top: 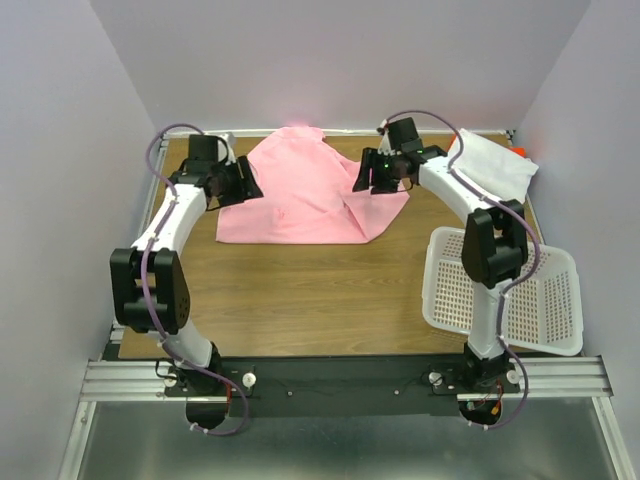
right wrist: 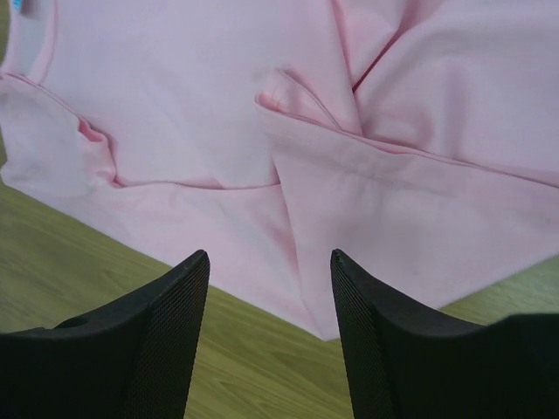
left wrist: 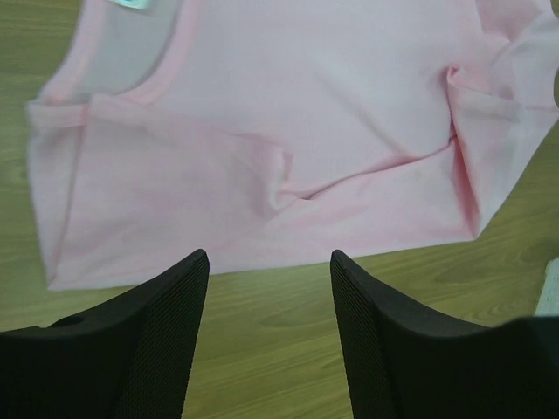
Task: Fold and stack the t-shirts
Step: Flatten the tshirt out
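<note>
A pink t-shirt (top: 305,190) lies spread on the far half of the wooden counter (top: 300,290), between the two arms. It is rumpled, and its right side is turned over into a flap whose edge runs at a slant across the cloth. The left end effector (top: 248,186) hangs at the shirt's left edge. In its wrist view the two black fingers (left wrist: 157,332) stand wide apart with nothing between them, above bare wood just beside the cloth's edge, and the neckline shows toward the upper left. The right end effector (top: 364,178) sits over the shirt's right side, by the folded flap. Its fingers (right wrist: 393,340) are also spread wide and hold nothing, their tips over the cloth's edge where it meets the wood. A white t-shirt (top: 495,165) lies folded in the far right corner of the counter, apart from the pink one, with a sliver of an orange-red t-shirt (top: 518,153) showing at its far edge. A white perforated basket (top: 545,300) rests open side up at the right, just beside the right arm
</note>
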`<state>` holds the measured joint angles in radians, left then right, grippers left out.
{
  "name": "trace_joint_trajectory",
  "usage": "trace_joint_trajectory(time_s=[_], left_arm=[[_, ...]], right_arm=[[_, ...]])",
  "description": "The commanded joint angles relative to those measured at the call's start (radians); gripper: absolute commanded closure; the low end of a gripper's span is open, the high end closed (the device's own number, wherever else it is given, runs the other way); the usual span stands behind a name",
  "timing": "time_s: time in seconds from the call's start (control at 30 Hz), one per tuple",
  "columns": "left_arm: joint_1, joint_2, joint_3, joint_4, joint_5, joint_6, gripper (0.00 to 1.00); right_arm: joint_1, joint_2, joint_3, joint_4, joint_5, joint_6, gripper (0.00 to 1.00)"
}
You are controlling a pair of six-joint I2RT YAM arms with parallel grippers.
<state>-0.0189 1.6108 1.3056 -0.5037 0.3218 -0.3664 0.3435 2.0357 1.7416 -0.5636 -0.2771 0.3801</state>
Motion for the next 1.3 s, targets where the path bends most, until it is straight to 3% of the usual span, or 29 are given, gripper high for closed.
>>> trace_joint_trajectory(time_s=[0.0, 0.3, 0.6, 0.73, 0.97, 1.27], left_arm=[[-0.102, 0.075, 0.061, 0.047, 0.031, 0.009, 0.35], [-0.193, 0.241, 0.175, 0.027, -0.05, 0.047, 0.37], [-0.219, 0.3, 0.175, -0.003, -0.191, 0.052, 0.41], [-0.236, 0.343, 0.188, 0.008, -0.19, 0.057, 0.51], [-0.237, 0.402, 0.242, -0.036, -0.271, 0.076, 0.51], [-0.092, 0.33, 0.185, -0.006, -0.313, 0.096, 0.51]], right_arm=[[0.009, 0.078, 0.042, -0.012, 0.056, -0.026, 0.36], [0.009, 0.188, 0.133, -0.012, 0.069, -0.055, 0.36], [0.009, 0.185, 0.13, -0.012, 0.075, -0.043, 0.37], [0.011, 0.184, 0.13, -0.01, 0.064, -0.03, 0.37], [0.009, 0.164, 0.111, -0.012, 0.058, -0.018, 0.37], [0.011, 0.129, 0.065, -0.012, 0.064, -0.014, 0.37]])
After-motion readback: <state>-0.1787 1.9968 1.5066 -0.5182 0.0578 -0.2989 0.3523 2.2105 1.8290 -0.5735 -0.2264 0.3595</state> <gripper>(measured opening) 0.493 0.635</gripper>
